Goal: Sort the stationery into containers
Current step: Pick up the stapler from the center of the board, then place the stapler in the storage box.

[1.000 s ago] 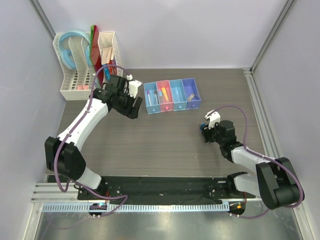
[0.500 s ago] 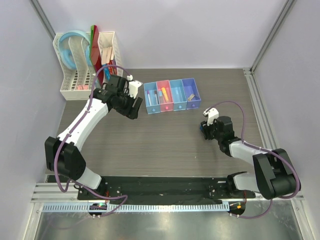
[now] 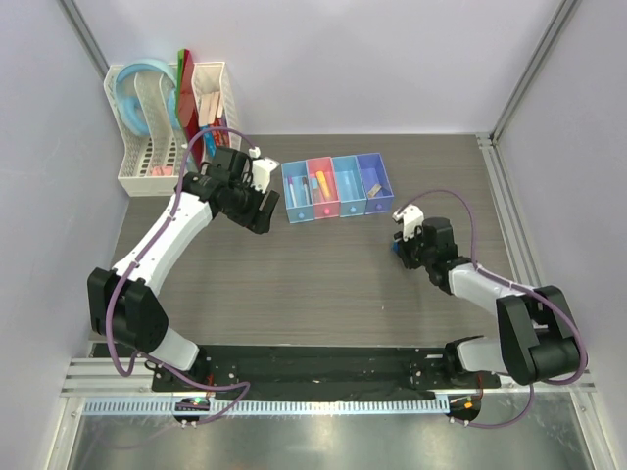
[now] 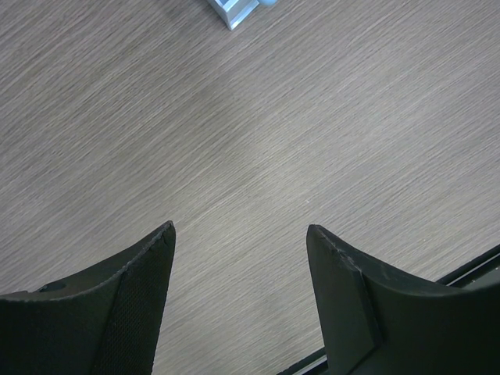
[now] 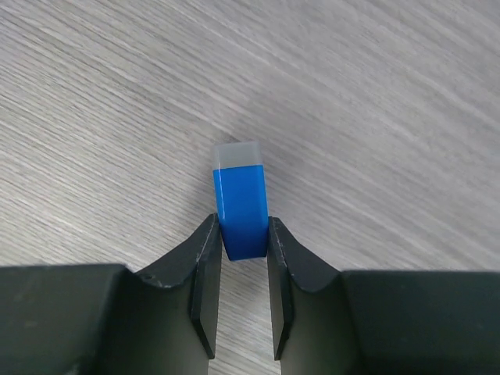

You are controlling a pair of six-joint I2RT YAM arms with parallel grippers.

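The right pincer [image 5: 241, 226] gripped a pale-tipped blue block [image 5: 240, 195] on the worktop [image 5: 375, 117], while the left pincer [image 4: 241, 229] stood open, empty.

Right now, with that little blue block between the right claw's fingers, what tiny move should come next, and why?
Probably lift it straight up: the right gripper already pinches both sides of the blue block, which lies on the table, and the bins sit some way off.

four joined bins [image 3: 339, 212], one white rack [image 3: 137, 168], one blue eraser [image 5: 241, 199] in the right gripper [image 5: 241, 228].
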